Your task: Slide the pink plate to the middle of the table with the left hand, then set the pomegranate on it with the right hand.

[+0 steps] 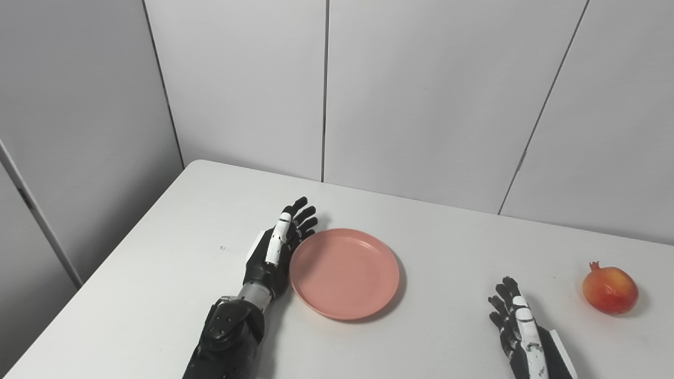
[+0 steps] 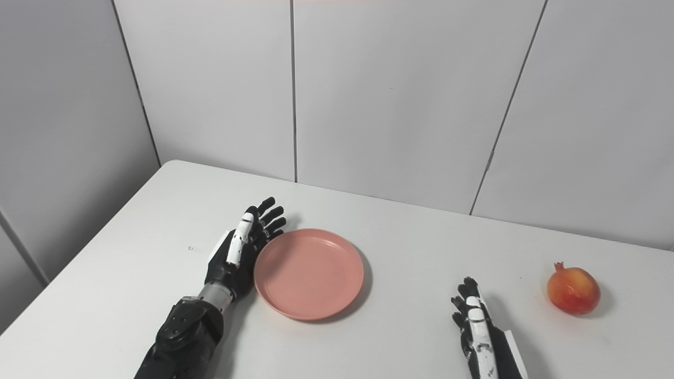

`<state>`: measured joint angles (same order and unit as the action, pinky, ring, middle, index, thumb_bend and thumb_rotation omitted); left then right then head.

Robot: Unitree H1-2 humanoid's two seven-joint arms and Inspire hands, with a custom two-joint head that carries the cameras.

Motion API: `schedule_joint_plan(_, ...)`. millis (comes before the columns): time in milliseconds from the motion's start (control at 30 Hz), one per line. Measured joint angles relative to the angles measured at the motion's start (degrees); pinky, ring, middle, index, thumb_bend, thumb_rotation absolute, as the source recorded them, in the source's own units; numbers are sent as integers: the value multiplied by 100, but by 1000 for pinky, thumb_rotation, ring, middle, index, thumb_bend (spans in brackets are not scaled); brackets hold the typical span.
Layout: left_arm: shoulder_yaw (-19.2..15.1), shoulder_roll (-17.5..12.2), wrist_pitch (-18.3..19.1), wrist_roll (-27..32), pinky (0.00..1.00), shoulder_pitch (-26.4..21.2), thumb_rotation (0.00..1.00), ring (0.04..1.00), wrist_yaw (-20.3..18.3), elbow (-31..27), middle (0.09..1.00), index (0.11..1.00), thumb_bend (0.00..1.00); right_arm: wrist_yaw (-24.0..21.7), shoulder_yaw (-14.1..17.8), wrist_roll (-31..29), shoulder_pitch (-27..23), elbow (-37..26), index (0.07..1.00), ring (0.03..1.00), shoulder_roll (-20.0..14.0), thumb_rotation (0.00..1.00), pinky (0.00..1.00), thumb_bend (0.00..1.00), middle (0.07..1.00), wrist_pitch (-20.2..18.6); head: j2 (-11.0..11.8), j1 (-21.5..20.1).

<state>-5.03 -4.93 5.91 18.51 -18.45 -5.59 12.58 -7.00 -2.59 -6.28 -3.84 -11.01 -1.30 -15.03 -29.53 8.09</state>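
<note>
Two black-and-white robot hands rest over a plain white table point(image 1: 158, 273) set against pale grey wall panels point(image 1: 421, 95). One round, shallow pink plastic plate point(image 1: 344, 273) lies flat on the tabletop, a little left of the middle of the view and nearer the back edge than the front. The left hand point(image 1: 275, 247) stands edge-on just at the plate's left rim, palm turned toward the plate, its fingers point(image 1: 303, 217) stretched out and slightly fanned, pointing away from the robot; it holds nothing. The palm side appears to touch the rim, though the contact itself is hard to make out from either eye view. The left forearm point(image 1: 226, 331) runs down to the bottom edge.

Over on the right, the right hand point(image 2: 476, 326) sits low near the front of the table, only partly in view, fingers extended and apart, empty, pointing away from the robot. A red-and-yellow pomegranate point(image 1: 610, 289) with its small crown tilted up and to the left sits on the table by itself, beyond and to the right of the right hand, apart from it and well apart from the plate. A tiny dark speck point(image 1: 222, 248) marks the tabletop left of the left hand.
</note>
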Motion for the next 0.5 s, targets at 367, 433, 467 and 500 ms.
schedule_joint_plan(367, 310, 214, 351, -258, 905, 3, 1000, 907, 14, -220, 911, 897, 400, 38, -41, 71, -5, -1, 987, 976, 71, 1000, 991, 271, 984, 0, -88, -203)
schedule_joint_plan(433, 374, 249, 392, -287, 903, 5, 1000, 906, 13, -251, 909, 895, 399, 45, -49, 80, -6, -1, 986, 974, 84, 1000, 988, 269, 982, 0, -97, -229)
schedule_joint_plan(467, 394, 282, 416, -300, 912, 5, 1000, 914, 13, -265, 917, 903, 394, 50, -51, 82, -6, -1, 986, 972, 96, 1000, 988, 261, 982, 0, -97, -229)
schedule_joint_plan(500, 420, 315, 449, -330, 913, 7, 1000, 916, 12, -287, 919, 904, 393, 65, -52, 90, -7, -1, 985, 972, 109, 1000, 989, 258, 981, 0, -132, -298)
